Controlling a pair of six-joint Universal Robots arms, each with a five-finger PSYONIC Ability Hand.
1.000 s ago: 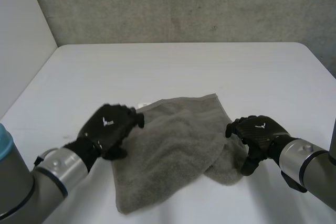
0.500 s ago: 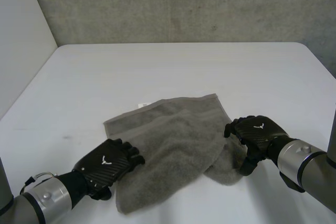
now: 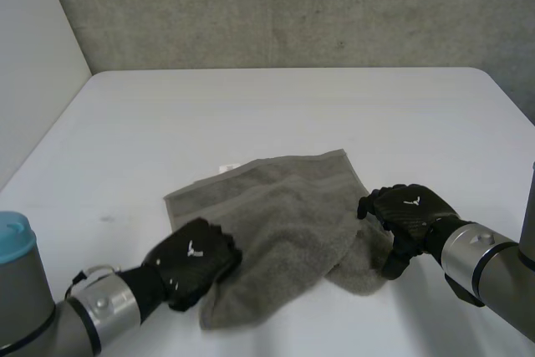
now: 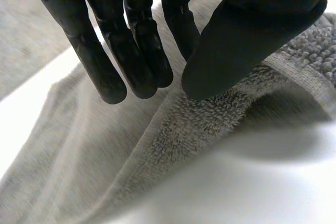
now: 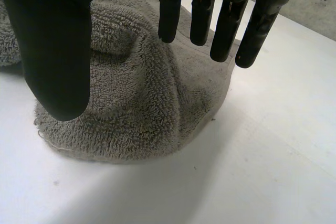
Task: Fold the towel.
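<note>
Grey terry-cloth towel [image 3: 284, 215] rumpled on the white table [image 3: 276, 106], stretching from the left hand [image 3: 194, 261] across to the right hand [image 3: 411, 213], long axis roughly along the line between the 2 hands.

Left hand clamped on the towel's near edge: thumb [image 4: 247, 40] pressing on top of the hem, fingers [image 4: 136, 40] straight on the other side of the raised ridge, cloth lifted clear of the table just beneath the thumb. Rest of the towel spreading away beyond its fingertips.

Right hand spread apart, holding nothing: thumb [image 5: 52, 40] and fingers [image 5: 231, 19] well separated, hanging over the rounded, doubled-over end of the towel, which sits directly under the palm. Fingertips pointing down beside that lump; contact hard to judge.

Judged the key relation for the coming move: pinched edge at the left hand, free far edge ahead of its fingertips, so a carry away from the left arm would lay 1 half over the other. Left hand nearer to that work; right hand placed to pin its end.

Against 0.5 s ago: left hand further onto the cloth, near corner drawn in and bunched. Against 1.0 s ago: left hand gone from the far corner. Right hand unchanged.
</note>
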